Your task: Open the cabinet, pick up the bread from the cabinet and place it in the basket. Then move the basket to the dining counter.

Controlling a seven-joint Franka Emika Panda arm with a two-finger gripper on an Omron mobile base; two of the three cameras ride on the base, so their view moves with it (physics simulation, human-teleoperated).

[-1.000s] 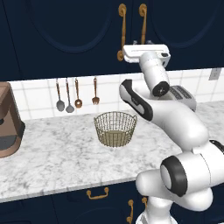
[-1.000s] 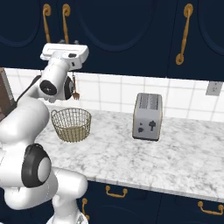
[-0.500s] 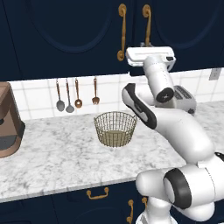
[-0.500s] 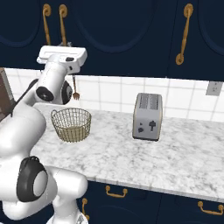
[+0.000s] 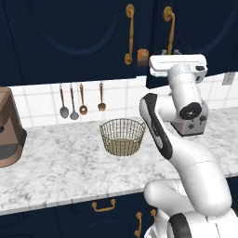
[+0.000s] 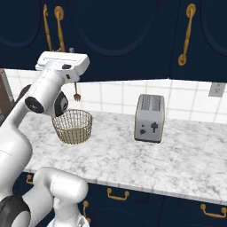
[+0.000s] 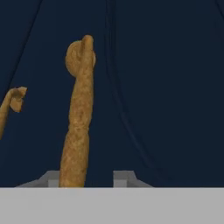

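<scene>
While the cabinet looks barely cracked, the gripper's open fingers stand around its brass handle — task just begun. Basket waits empty at seven o'clock below the hand; bread partly visible inside.

No readable text, labels, brands, nos. or signs in any view. Cabinet doors plain navy, no lettering. Toaster front shows small dark controls, no legible markings. Wall outlet blank. Coffee machine w/o visible logo.
</scene>
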